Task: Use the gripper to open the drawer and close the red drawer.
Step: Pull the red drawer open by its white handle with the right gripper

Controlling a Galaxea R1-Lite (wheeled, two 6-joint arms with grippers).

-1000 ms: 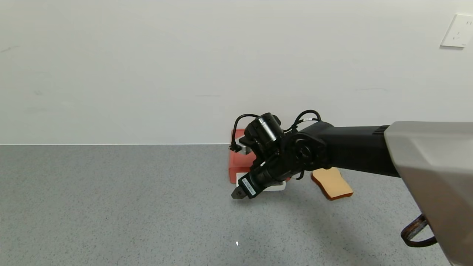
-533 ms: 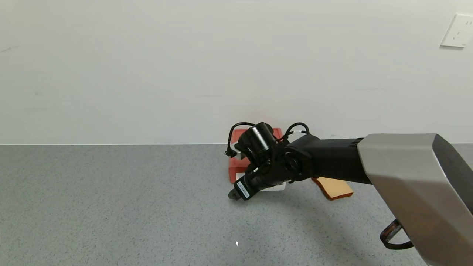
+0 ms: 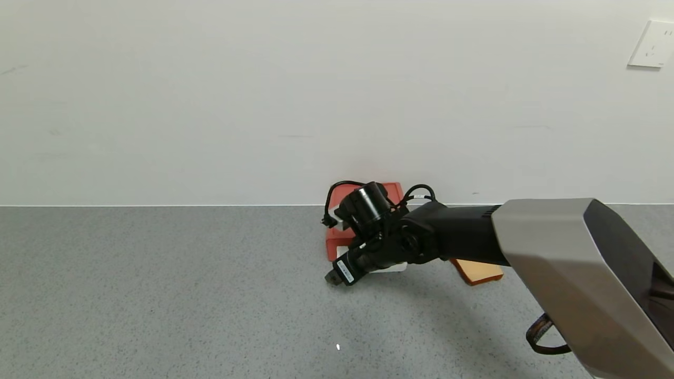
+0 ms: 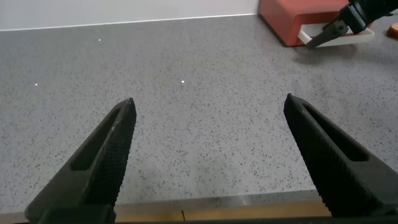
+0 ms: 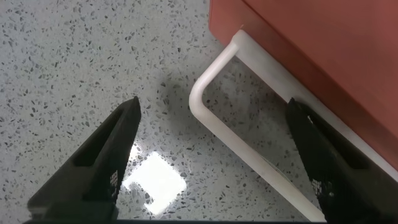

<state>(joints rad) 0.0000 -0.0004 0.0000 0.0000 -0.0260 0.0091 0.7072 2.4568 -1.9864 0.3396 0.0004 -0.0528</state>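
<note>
The red drawer (image 3: 335, 243) is a flat red box at the back of the grey table, close to the wall, mostly hidden by my right arm. Its white loop handle (image 3: 394, 268) sticks out at the front. My right gripper (image 3: 336, 277) is low over the table at the handle's left end. In the right wrist view it (image 5: 212, 104) is open, with the white handle (image 5: 214, 134) lying between the fingers and the red front (image 5: 311, 50) just beyond. My left gripper (image 4: 208, 101) is open and empty over the table's near edge, far from the drawer (image 4: 289, 18).
A tan bread slice (image 3: 482, 272) lies right of the drawer, partly under my right arm. The white wall stands right behind the drawer, with a socket plate (image 3: 653, 45) high on the right. The table's wooden front edge (image 4: 217, 211) shows under the left gripper.
My right arm has come down and moved slightly left; its gripper has sunk closer to the table at the white handle. The drawer and bread have not moved.
</note>
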